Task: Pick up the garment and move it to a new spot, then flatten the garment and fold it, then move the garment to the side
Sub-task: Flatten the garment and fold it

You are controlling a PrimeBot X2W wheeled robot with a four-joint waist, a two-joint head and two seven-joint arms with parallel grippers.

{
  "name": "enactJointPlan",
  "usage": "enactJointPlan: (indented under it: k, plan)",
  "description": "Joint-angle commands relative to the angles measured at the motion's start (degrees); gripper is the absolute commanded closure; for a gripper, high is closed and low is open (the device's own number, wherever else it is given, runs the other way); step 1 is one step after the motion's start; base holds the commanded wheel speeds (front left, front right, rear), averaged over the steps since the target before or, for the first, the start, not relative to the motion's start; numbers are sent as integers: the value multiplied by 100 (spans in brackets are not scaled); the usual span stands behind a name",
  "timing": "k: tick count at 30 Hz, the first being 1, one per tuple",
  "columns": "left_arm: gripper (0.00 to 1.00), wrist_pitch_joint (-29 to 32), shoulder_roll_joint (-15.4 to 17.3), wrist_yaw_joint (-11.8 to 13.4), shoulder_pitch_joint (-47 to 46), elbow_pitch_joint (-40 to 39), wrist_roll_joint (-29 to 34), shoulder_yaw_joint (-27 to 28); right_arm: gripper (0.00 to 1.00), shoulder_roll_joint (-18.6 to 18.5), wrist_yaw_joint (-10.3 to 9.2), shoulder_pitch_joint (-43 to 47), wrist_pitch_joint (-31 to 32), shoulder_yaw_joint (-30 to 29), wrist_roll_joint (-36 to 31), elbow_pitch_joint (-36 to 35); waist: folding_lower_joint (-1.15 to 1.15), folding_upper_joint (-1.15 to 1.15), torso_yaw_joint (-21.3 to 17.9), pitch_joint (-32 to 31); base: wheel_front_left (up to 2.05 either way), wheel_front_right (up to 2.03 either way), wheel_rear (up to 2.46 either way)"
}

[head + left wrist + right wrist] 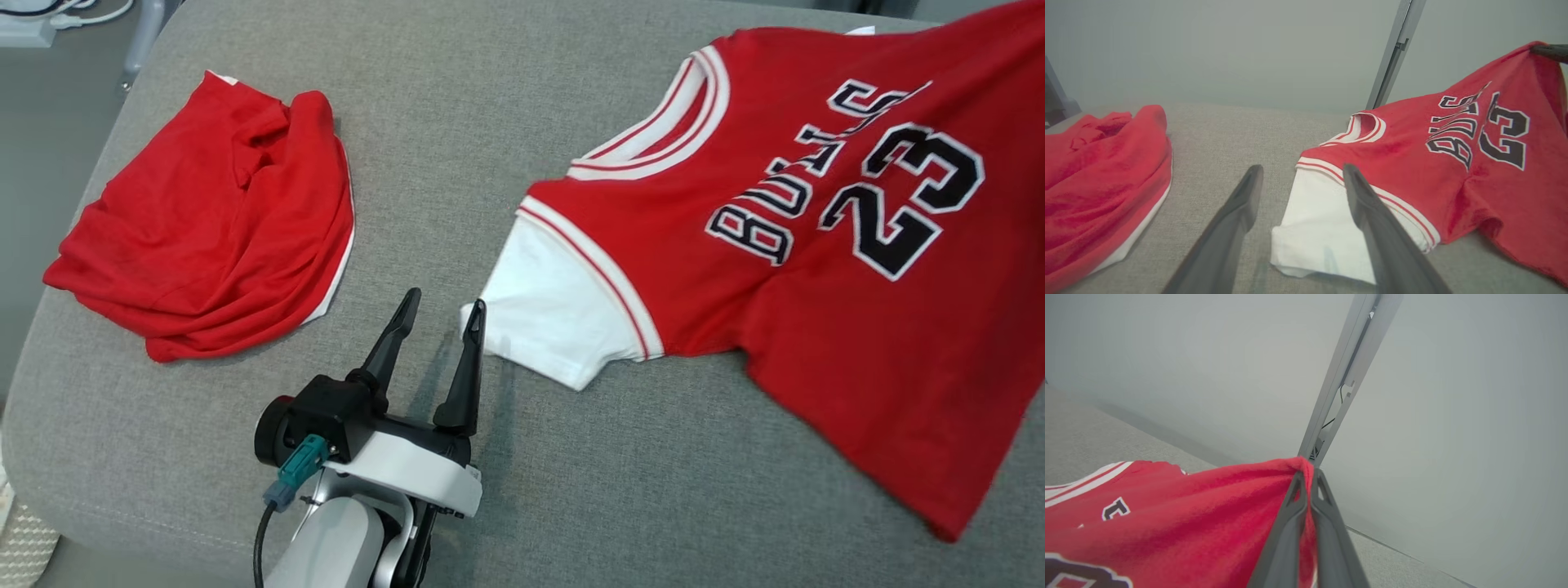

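- Red jersey (816, 269) is spread on the right side of the grey cushion (457, 147). Its far corner is raised, pinched in the fully closed right end effector (1307, 477), probably to pull it flat.
- Left end effector (444, 300) is wide open and empty, at the white sleeve (555, 310) edge, looks lined up for a second grip.
- Crumpled red garment (212, 220) lies to the left, well apart, not in the way.
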Motion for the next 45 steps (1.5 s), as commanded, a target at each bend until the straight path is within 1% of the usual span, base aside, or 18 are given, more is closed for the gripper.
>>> enactJointPlan:
  k: [1, 2, 3, 4, 8, 11, 16, 20, 23, 26, 28, 31, 35, 39, 41, 45]
  plan:
    - [0, -29, 23, 33, -95, -16, -55, -15, 100, -21, -4, -221, -48, 43, -13, 221, 0, 0, 94, 64, 0, 0, 0]
    - [0, -29, 23, 43, -105, -24, -67, -30, 100, -34, -4, -344, -49, 85, -5, 378, 0, 0, 122, 72, 0, 0, 0]
    - [0, -29, 20, 51, -116, -29, -84, -38, 33, -60, -4, -461, -62, 136, -49, 532, 0, 0, 144, 82, 0, 0, 0]
    - [0, -29, 19, 62, -124, -34, -95, -35, 0, -39, -4, -562, -57, 166, -31, 701, 0, 0, 154, 92, 0, 0, 0]
    - [0, -29, 24, 63, -33, 55, -96, 48, 0, 208, -5, -604, -274, 412, 66, 1261, 0, 0, 96, -59, 0, 0, 0]
    - [0, -29, 21, 36, 130, 153, 29, 148, 0, 429, -4, -315, -624, 507, 206, 1635, 0, 0, -14, -402, 0, 0, 0]
    - [0, -27, 16, 45, 112, 22, 109, 329, 0, 671, -4, -154, -1017, 578, 466, 1704, 0, 0, -233, -474, 0, 0, 0]
    - [0, -23, 22, 2, 183, 21, 211, 513, 0, 851, -4, 127, -1494, 611, 736, 1529, 0, 0, -507, -595, 0, 0, 0]
    - [0, -23, 25, 14, 240, 14, 236, 672, 0, 986, -4, 477, -1743, 513, 940, 1252, 0, 0, -705, -720, 0, 0, 0]
    - [0, -23, 22, -9, 301, 21, 267, 822, 0, 1099, -4, 870, -1876, 307, 1069, 812, 0, 0, -903, -854, 0, 0, 0]
    - [0, -23, 24, -35, 366, 36, 283, 919, 0, 1192, -4, 1212, -1912, 123, 1060, 445, 0, 0, -1026, -951, 0, 0, 0]
    - [0, -23, 22, -48, 453, 58, 285, 1058, 0, 1401, -4, 1771, -1921, -305, 938, -176, 0, 0, -1184, -1075, 0, 0, 0]
    - [0, -23, 22, -57, 551, 68, 286, 1248, 0, 1845, -3, 2651, -1914, -887, 653, -1074, 0, 0, -1357, -1179, 0, 0, 0]
    - [0, -23, 23, -89, 655, 86, 294, 1394, 0, 2319, -3, 3408, -1915, -1276, 382, -1752, 0, 0, -1473, -1249, 0, 0, 0]
    - [0, -23, 23, -101, 705, 121, 301, 1455, 0, 2563, -3, 3752, -1915, -1462, 278, -1936, 0, 0, -1516, -1273, 0, 0, 0]
    - [0, -23, 22, -112, 784, 210, 286, 1508, 0, 2822, -3, 4209, -1916, -1499, 194, -2077, 0, 0, -1578, -1311, 0, 0, 0]
